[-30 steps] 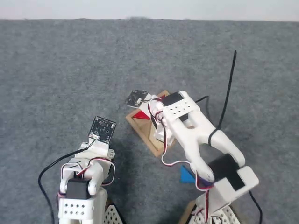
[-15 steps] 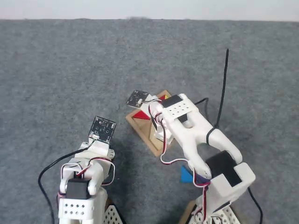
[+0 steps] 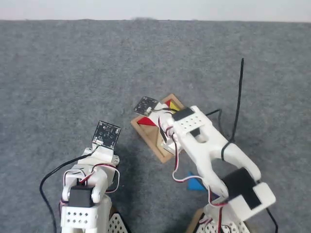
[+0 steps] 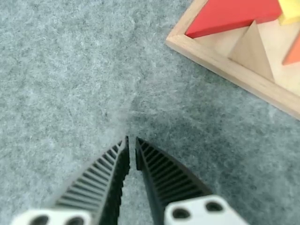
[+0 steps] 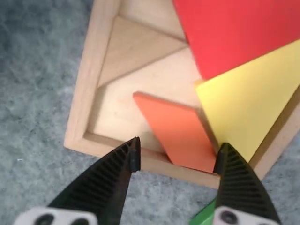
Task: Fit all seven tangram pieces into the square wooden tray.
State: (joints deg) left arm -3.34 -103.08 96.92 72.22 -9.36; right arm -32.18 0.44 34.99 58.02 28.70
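Grey carpet (image 3: 58, 73) under wooden tray (image 3: 146, 141); left claw (image 4: 131, 140) closed, right claw (image 5: 178, 150) spread wide.

Left arm (image 3: 90, 182) sits folded back close over its own base, wrist tipped forward and down. The left gripper (image 4: 131, 152) points at the floor of the scene, its two ribbed fingers (image 4: 110, 173) drawn together with only a sliver of a gap at the tips. Over to the right arm (image 3: 211, 153): stretched out long from its base, wrist (image 3: 187, 119) bent over, nose down. The right gripper (image 5: 178, 152) is spread wide, one black ribbed finger on either side, tips level.
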